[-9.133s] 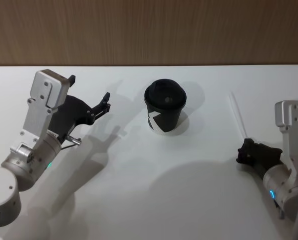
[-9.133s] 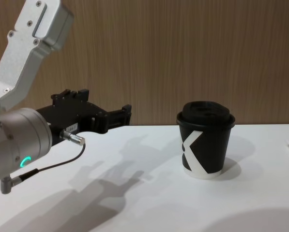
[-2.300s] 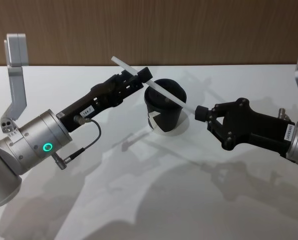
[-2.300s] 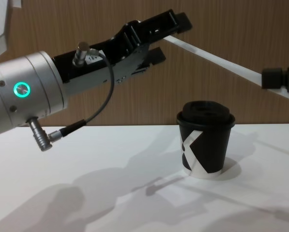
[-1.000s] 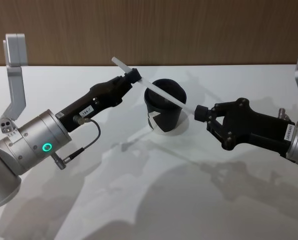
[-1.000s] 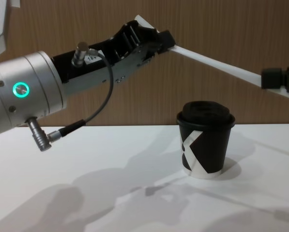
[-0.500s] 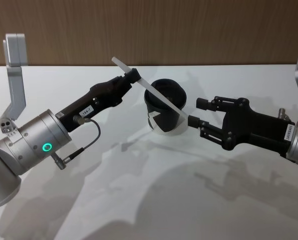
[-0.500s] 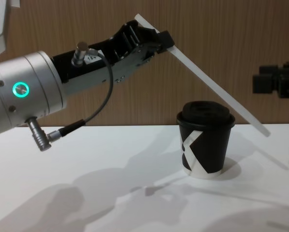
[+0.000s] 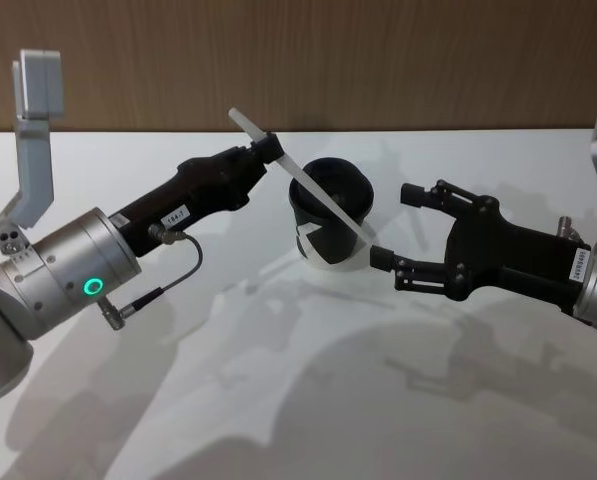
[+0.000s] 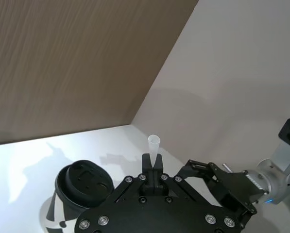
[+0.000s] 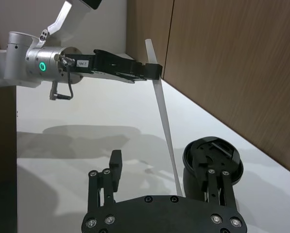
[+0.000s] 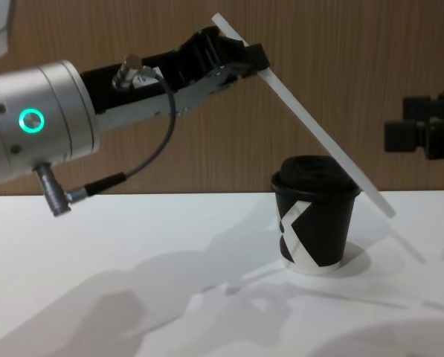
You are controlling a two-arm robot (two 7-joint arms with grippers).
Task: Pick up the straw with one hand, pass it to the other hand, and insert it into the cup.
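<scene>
Head view: left gripper (image 9: 269,152) jaws clamp straw (image 9: 308,182), clear of right gripper (image 9: 393,225).

Translucent plastic straw (image 9: 318,190), matt black paper cup (image 9: 323,240) (smooth plastic lid (image 9: 346,178)), wood-grain wall (image 9: 378,60), smooth table (image 9: 278,400).

The head view looks down from above onto the white table (image 9: 278,400), with the wood wall (image 9: 378,60) along the far edge. The chest view sits low and near, facing level across the table and seeing the cup (image 12: 316,219) from the side. Each wrist view looks out over its own fingers: one from the left gripper (image 9: 268,152) toward the right gripper (image 9: 394,225), the other back again. All four share the cup and the straw (image 12: 311,123).
</scene>
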